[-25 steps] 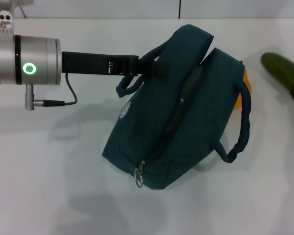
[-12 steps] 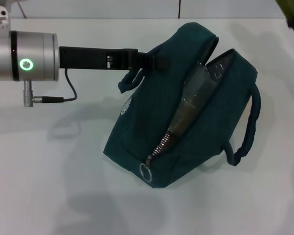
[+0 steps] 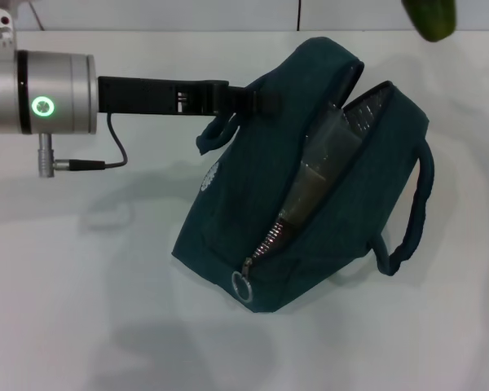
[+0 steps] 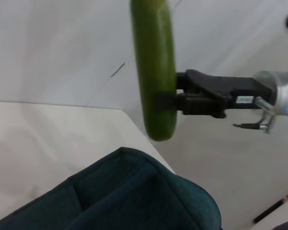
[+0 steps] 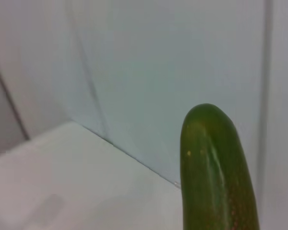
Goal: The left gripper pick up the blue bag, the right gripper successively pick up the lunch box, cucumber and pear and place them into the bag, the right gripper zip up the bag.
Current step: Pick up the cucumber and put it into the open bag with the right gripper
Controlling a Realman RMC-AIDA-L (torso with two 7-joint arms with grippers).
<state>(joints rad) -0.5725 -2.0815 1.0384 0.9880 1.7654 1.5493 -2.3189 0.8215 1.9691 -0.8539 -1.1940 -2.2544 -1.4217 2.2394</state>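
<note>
The blue bag stands tilted on the white table, its zipper open along the top. Through the opening I see the clear lunch box against the silvery lining. My left gripper reaches in from the left and is shut on the bag's near handle, holding that side up. The cucumber hangs above and behind the bag at the top edge of the head view. In the left wrist view my right gripper is shut on the cucumber, which hangs upright over the bag's rim. The pear is hidden.
The metal zipper ring hangs at the bag's near end. The second handle loops out on the right side. A thin cable dangles from my left wrist. The back wall runs just behind the table edge.
The cucumber has left the table at the right and now hangs high behind the bag, shifted left. The bag's mouth has opened wider and then held still.
</note>
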